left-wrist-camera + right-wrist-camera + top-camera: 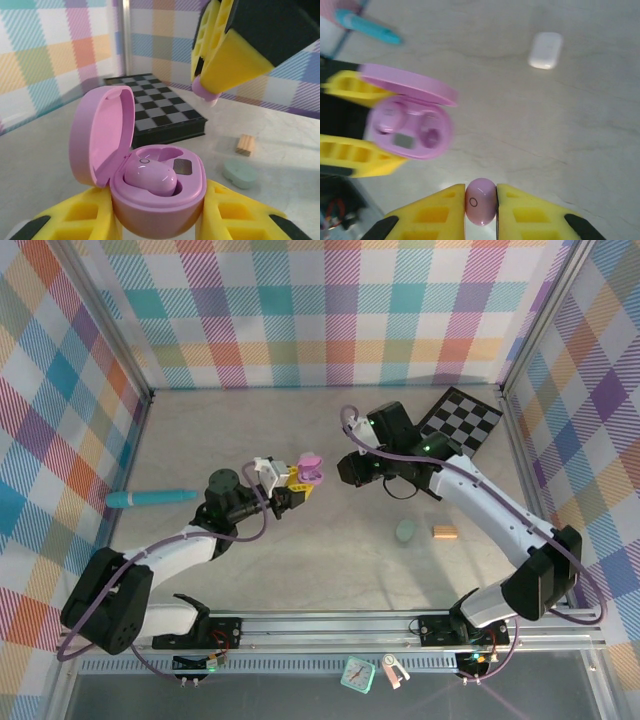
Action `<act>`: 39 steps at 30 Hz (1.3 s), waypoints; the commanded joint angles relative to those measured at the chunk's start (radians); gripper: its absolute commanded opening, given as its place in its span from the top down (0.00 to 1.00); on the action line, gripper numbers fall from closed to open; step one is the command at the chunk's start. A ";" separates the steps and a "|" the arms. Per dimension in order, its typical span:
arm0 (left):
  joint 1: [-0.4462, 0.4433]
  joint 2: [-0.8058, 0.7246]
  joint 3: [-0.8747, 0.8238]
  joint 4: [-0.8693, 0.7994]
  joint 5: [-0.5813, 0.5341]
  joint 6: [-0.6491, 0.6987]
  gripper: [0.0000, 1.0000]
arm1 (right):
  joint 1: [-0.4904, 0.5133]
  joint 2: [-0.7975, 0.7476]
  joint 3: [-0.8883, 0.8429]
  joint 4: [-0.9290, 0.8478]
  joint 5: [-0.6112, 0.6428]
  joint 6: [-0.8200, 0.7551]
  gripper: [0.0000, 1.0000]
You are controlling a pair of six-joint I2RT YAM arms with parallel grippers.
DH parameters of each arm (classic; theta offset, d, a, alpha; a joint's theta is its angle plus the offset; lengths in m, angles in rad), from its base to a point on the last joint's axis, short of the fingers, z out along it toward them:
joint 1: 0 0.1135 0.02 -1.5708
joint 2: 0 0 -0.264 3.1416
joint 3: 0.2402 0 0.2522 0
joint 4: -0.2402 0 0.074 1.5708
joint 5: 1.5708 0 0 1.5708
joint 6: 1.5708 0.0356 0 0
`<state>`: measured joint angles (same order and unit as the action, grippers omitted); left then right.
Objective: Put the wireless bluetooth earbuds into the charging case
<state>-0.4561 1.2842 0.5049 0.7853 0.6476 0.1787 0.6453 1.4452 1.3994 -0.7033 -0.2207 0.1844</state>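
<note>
My left gripper point(157, 216) is shut on the base of an open lilac charging case point(159, 192), whose lid point(100, 132) stands up on the left. One lilac earbud point(149, 177) sits in the nearer slot; the other slot point(167, 153) is bare. In the top view the case point(311, 468) hangs above the middle of the table. My right gripper point(480, 196) is shut on a second lilac earbud point(480, 206), apart from the case point(410, 129) and just to its right. From the left wrist that bud point(206, 92) hangs above the case's far right.
A mint case point(405, 531) and a small wooden block point(445, 531) lie on the table below the right arm. A checkerboard point(462, 418) lies at the back right, a teal pen point(150, 498) at the left. A white case point(545, 49) rests on the table beyond.
</note>
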 commanded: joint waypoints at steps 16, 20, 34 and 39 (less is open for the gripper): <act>-0.035 -0.010 0.041 0.054 0.136 -0.017 0.76 | -0.015 -0.009 -0.042 0.111 -0.247 0.048 0.79; -0.035 -0.012 0.043 0.066 0.141 -0.025 0.76 | -0.019 0.005 -0.046 0.107 -0.250 0.047 0.79; -0.035 -0.022 0.035 0.104 0.163 -0.050 0.76 | -0.021 0.013 -0.052 0.110 -0.241 0.049 0.69; -0.035 -0.018 0.031 0.119 0.155 -0.051 0.76 | -0.022 -0.017 -0.042 0.101 -0.225 0.052 0.57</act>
<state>-0.4847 1.2892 0.5446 0.8124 0.7734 0.1383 0.6285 1.4528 1.3556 -0.5945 -0.4572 0.2348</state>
